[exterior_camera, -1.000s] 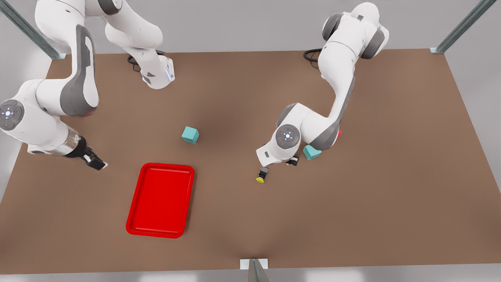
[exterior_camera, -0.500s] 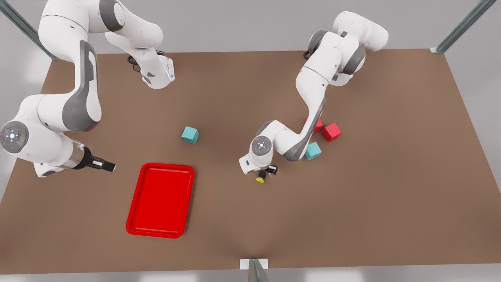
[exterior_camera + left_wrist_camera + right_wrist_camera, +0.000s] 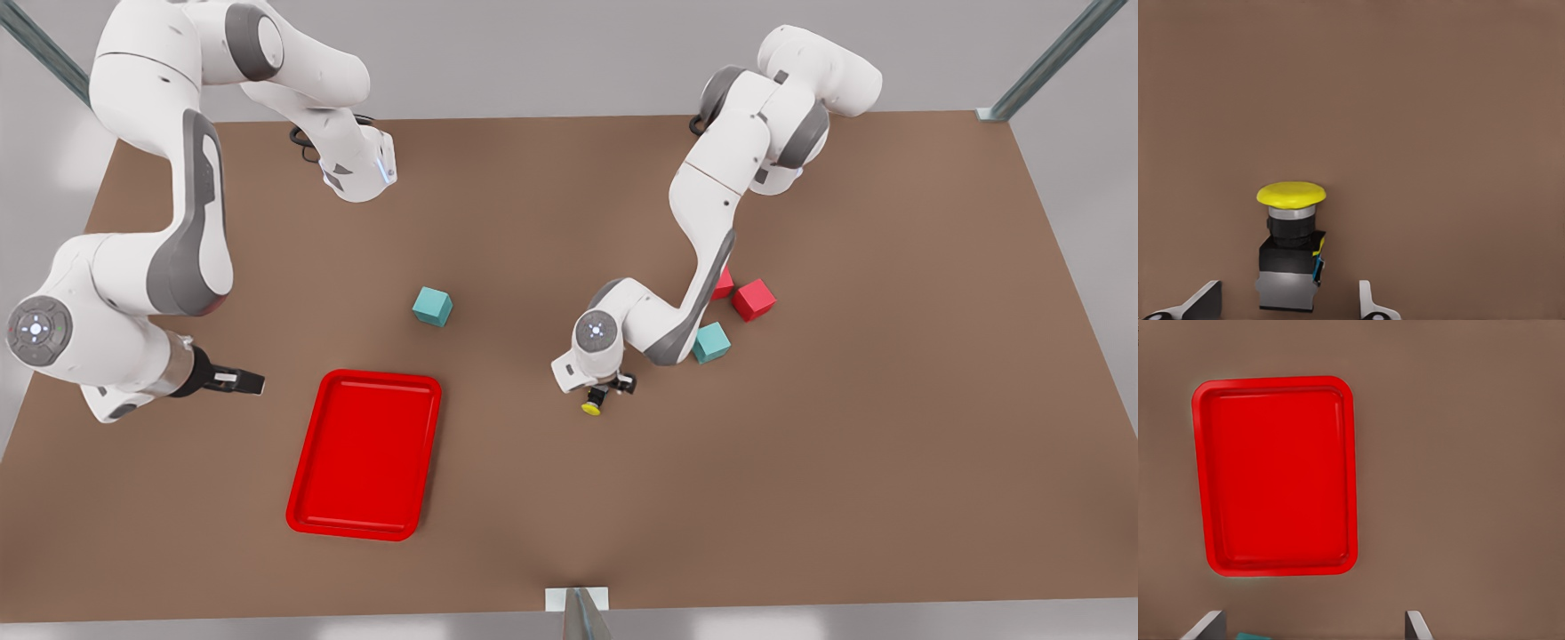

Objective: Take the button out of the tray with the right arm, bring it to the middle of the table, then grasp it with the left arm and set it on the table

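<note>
Button (image 3: 1291, 250) lies on the table (image 3: 889, 444) between the left gripper's (image 3: 612, 388) spread, released fingers; the right gripper (image 3: 233, 382) waits open beside the tray (image 3: 366, 453).

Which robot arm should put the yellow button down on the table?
Probably the left. The left gripper already has the button between its open fingers, low over the table. The right gripper waits beside the tray.

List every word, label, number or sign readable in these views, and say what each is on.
None: no readable text in any view.
The button, tray, table and cubes are unmarked.
The lit dots on the arms' joint caps are lights, not characters.
</note>
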{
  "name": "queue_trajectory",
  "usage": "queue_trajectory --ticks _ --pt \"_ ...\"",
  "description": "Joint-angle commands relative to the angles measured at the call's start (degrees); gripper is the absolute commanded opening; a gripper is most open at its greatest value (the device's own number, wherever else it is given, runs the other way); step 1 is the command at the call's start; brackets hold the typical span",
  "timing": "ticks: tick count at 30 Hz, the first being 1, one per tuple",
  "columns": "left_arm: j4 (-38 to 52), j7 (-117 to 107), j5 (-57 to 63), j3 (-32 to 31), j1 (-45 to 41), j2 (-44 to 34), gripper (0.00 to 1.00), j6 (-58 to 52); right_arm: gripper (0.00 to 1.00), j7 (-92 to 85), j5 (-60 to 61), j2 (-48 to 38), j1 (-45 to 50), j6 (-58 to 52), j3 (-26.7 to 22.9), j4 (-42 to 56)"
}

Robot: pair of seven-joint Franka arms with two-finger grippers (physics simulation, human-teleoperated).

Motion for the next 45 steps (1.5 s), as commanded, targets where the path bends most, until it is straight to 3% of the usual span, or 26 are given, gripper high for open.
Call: queue_trajectory --ticks 1,26,28,32,33,45 --pt "0.12 -3.40 0.06 -0.01 -0.01 -0.24 0.99 1.71 1.00 -6.89 0.06 -0.01 0.07 0.17 0.00 0.11" --pt "-0.94 -5.34 0.15 0.08 -0.09 0.99 0.99 4.26 1.00 -6.81 0.06 0.17 0.33 0.17 0.00 0.02" --pt "-0.94 -5.51 0.15 -0.01 -0.01 0.99 0.90 4.26 1.00 -6.89 0.06 0.17 0.33 0.17 0.00 0.02" --pt "-0.85 -5.60 -0.38 -0.01 0.17 0.90 0.52 4.09 1.00 -6.98 0.06 -0.18 0.16 -0.62 0.00 0.11" --pt "-0.85 -5.60 -0.38 -0.01 0.17 0.90 0.48 4.09 1.00 -6.98 0.23 -0.09 0.16 -0.54 0.00 0.11" --pt "1.44 -7.01 -1.79 -0.01 6.50 -4.02 0.47 -6.28 1.00 -6.72 -0.03 -0.36 0.60 -0.89 0.26 0.99"
